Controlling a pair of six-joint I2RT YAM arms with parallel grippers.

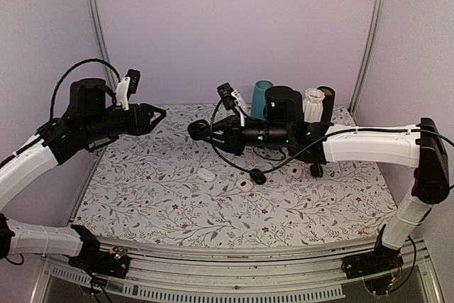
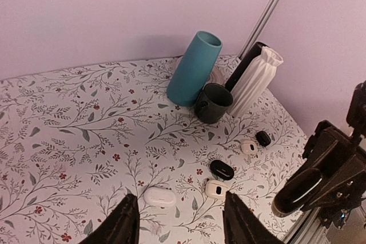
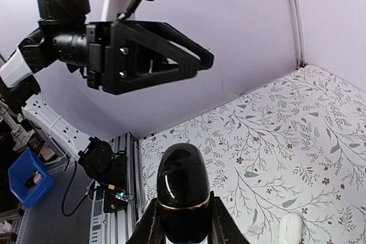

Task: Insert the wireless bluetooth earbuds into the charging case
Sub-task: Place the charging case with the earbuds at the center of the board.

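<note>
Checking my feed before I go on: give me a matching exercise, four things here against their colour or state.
Things:
1. smooth vase
2. ribbed vase
3. left gripper
4. right gripper

Colour or state:
A. shut on black case
B. teal
C. open, holding nothing
D. white

Pairs: 1-B, 2-D, 3-C, 4-A.
</note>
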